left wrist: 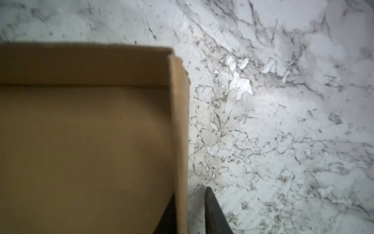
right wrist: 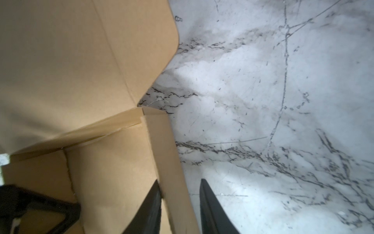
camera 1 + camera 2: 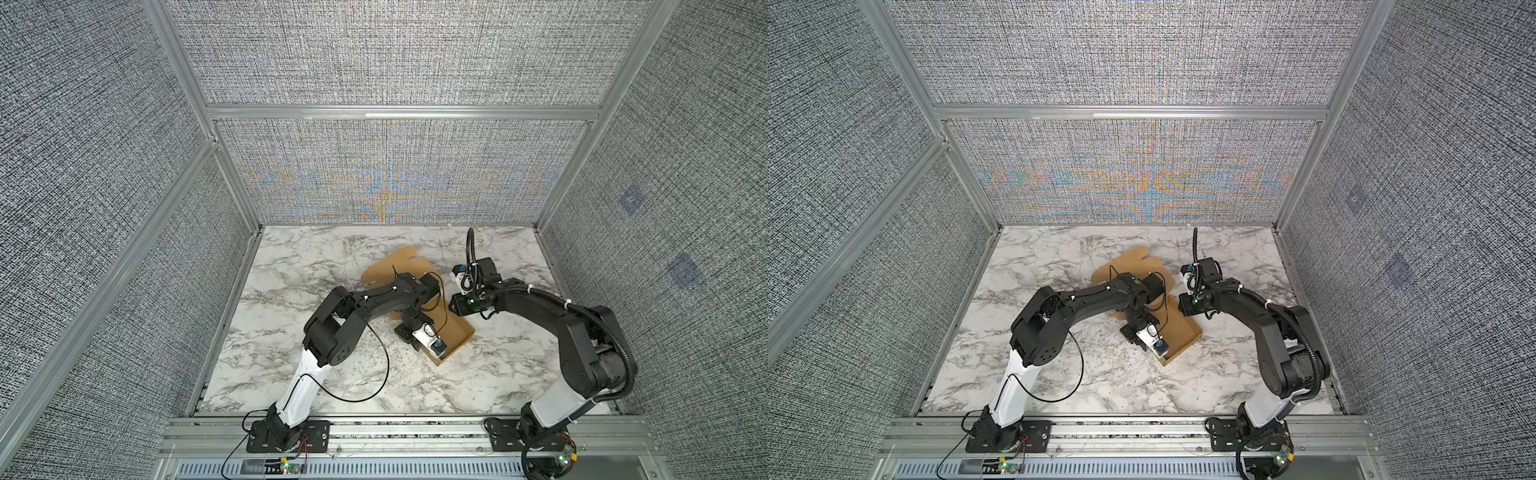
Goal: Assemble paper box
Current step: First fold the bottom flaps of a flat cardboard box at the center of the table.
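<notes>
The paper box (image 3: pixel 457 332) (image 3: pixel 1183 336) is tan cardboard lying mid-table in both top views. Its near part is folded into a shallow tray with walls standing, and its lid panel (image 3: pixel 399 266) lies flat towards the back. My left gripper (image 3: pixel 417 338) (image 1: pixel 190 192) points down over the tray's left wall (image 1: pixel 179 131). One finger is inside, and the outer finger (image 1: pixel 212 212) stands clear of the cardboard, so it is open. My right gripper (image 3: pixel 455 305) (image 2: pixel 179 181) straddles the opposite wall (image 2: pixel 162 141), open, with a gap at its outer finger (image 2: pixel 212 212).
The marble table (image 3: pixel 332 374) is bounded by grey fabric panels in aluminium frames on three sides. A loose black cable (image 3: pixel 374 374) hangs from the left arm over the table. Both arm bases sit on the front rail (image 3: pixel 415 432).
</notes>
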